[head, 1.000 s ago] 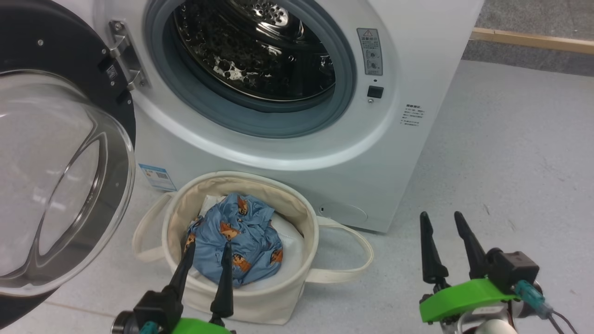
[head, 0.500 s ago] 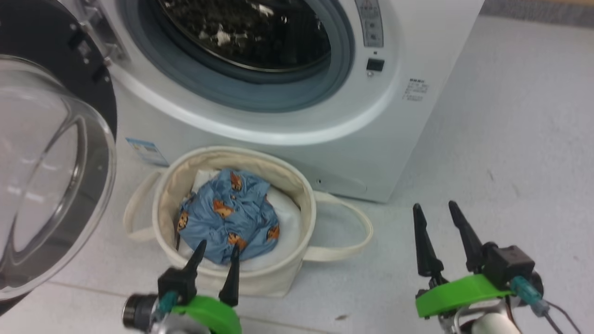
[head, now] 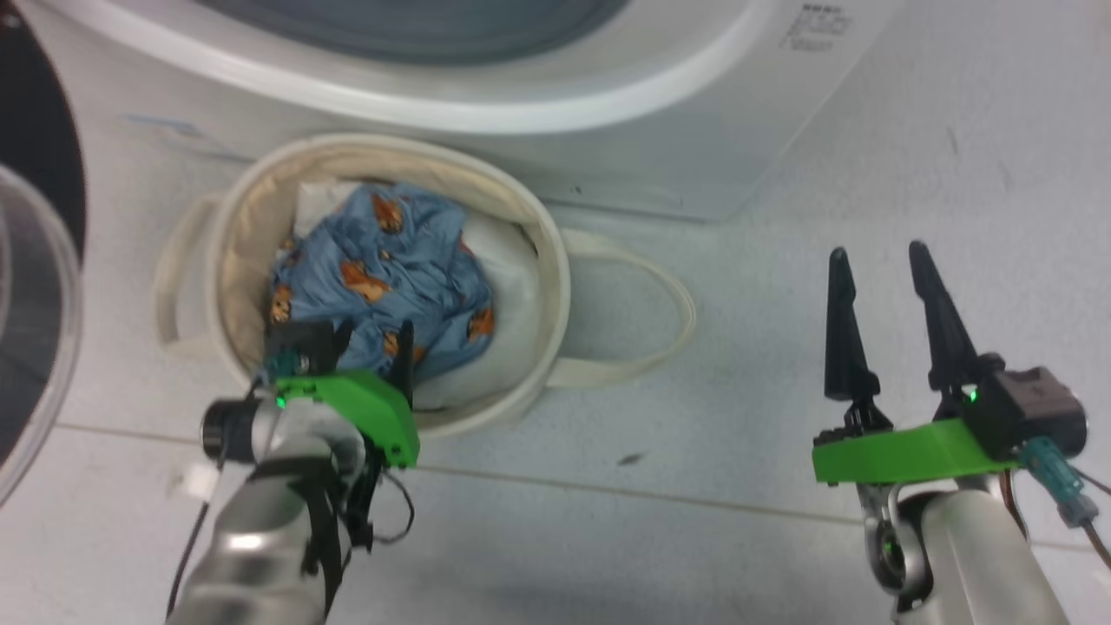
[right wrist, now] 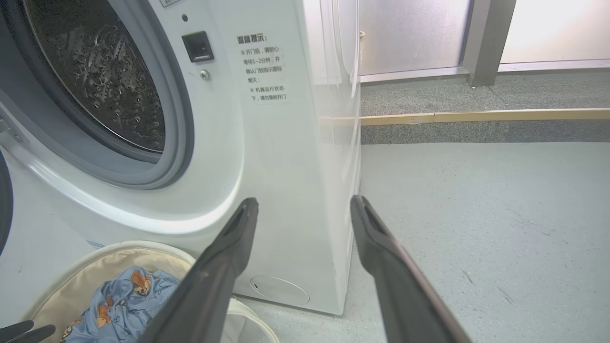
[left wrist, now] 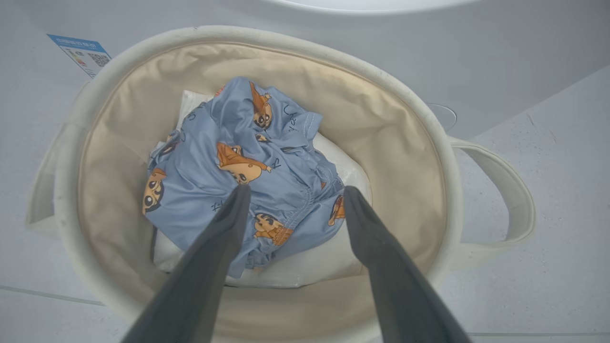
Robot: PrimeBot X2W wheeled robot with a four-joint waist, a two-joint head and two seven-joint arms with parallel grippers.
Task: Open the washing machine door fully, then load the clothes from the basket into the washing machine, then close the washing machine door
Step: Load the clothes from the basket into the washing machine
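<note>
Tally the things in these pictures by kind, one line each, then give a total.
Washing machine: 1
Basket: 1
Blue clothes, one bundle: 1
White padding: 1
Robot hands, left hand and right hand: 2
Total: 6

washing machine door cut by head view's edge; padding mostly under clothes

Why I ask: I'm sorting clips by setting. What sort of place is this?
Likely an indoor laundry test area: big white front-loading washing machine, round cream canvas basket, bare grey floor, frosted wall panels.
</note>
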